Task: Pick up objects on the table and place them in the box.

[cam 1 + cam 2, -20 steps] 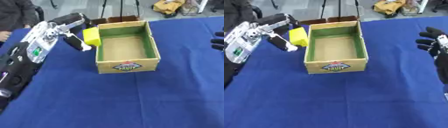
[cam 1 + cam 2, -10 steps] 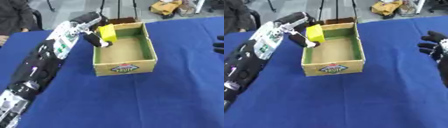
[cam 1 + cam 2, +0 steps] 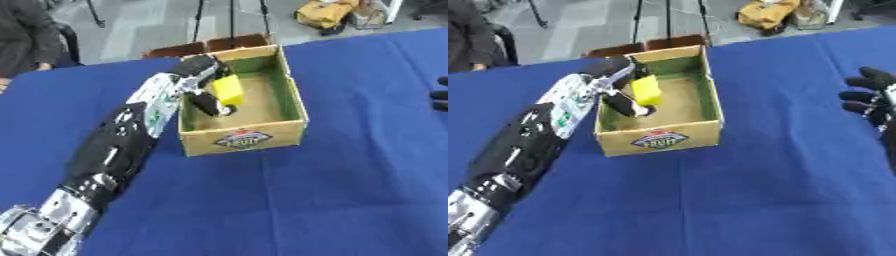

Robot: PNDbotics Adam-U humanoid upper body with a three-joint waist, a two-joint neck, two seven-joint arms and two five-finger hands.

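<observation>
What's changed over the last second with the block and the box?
The left hand has carried the yellow block from outside the box's left wall, over it and down inside the box. The fingers are still curled round the block; it hasn't been let go. The box looks unmoved on the blue table, and the right hand stays idle at the right edge.

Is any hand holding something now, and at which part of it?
The left hand holds the yellow block by its sides, inside the box. The right hand holds nothing.

A diamond-shaped printed label on the box (image 3: 242, 139) front, its wording "FRUIT".
</observation>
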